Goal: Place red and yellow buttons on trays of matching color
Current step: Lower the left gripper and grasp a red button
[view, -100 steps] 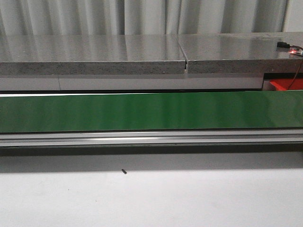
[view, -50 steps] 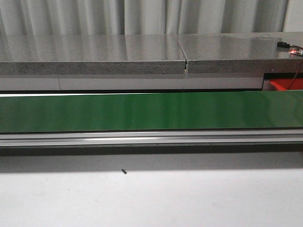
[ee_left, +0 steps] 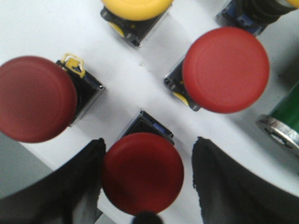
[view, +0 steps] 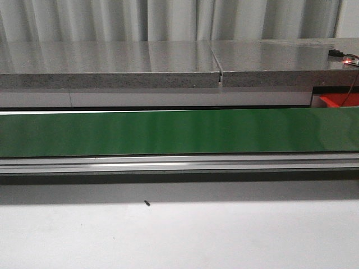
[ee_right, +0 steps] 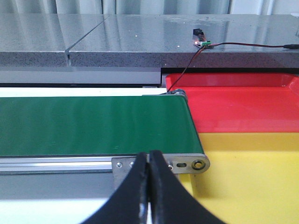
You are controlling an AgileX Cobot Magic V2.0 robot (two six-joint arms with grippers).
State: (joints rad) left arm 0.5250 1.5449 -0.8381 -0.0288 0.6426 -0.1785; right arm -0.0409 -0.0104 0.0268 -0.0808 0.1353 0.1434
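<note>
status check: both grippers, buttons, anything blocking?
Left gripper open, straddling a red button, not clamped. Right gripper shut, empty, by the conveyor belt end. Red tray and yellow tray empty. Other buttons crowd the target.

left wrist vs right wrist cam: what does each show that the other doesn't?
Left wrist only: the buttons. One red button sits between the open left gripper fingers, two more red buttons lie beside it, and a yellow button is cut off at the frame edge.

Right wrist only: the shut right gripper, the green conveyor belt, the red tray, the yellow tray and the grey counter.

Shared: nothing I can identify for certain in both.
</note>
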